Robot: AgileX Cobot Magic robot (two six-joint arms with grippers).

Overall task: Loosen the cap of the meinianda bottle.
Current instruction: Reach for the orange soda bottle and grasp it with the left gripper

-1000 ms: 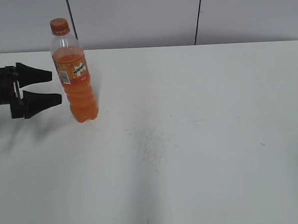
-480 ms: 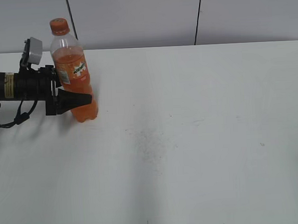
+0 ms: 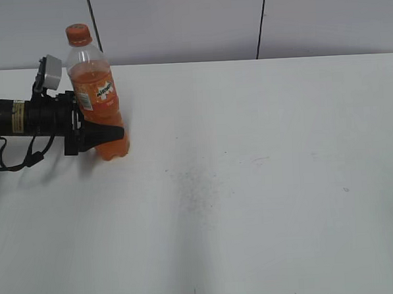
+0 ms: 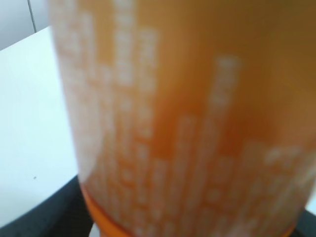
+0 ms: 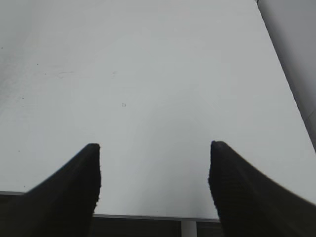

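Over on the far left, my left gripper (image 3: 110, 125) comes in sideways, level with the white table (image 3: 264, 183), and its fingers sit on either side of the lower body of the meinianda bottle (image 3: 100, 99). One black finger (image 3: 103, 133) crosses in front of the bottle near its base; the other is hidden behind it. Whether they're actually squeezing the plastic, I can't tell. My left wrist view is no help, just a blurry wall of orange label (image 4: 187, 128) filling nearly everything.

The bottle stands upright at the back left of the table, close to the grey wall, with its orange cap (image 3: 78, 34) on top.

Moving right, the tabletop is bare apart from some faint scuffs. My right gripper (image 5: 154, 168) hangs above the table near its edge, fingers spread wide, holding nothing.
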